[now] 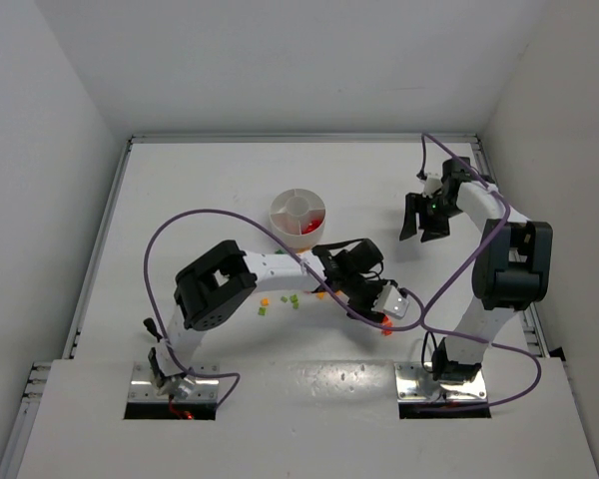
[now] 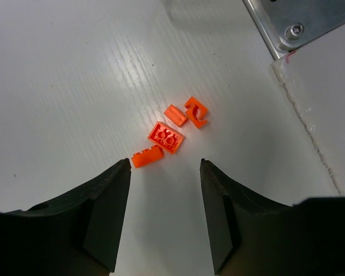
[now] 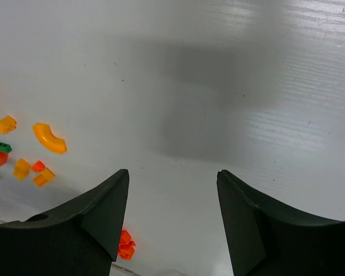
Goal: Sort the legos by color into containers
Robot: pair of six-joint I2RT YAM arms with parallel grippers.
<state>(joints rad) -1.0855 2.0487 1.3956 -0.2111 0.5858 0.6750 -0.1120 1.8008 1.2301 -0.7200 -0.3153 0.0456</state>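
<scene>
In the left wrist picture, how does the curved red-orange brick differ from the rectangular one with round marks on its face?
The curved brick is an open arch; the rectangular brick is a flat block with round marks on its face. The curved brick lies farther from the camera, the rectangular brick nearer. Both are red-orange and rest on the white table.

White table (image 1: 180, 200), a round white dish (image 1: 276, 214) and loose orange and green legos (image 2: 166, 138) on it
</scene>
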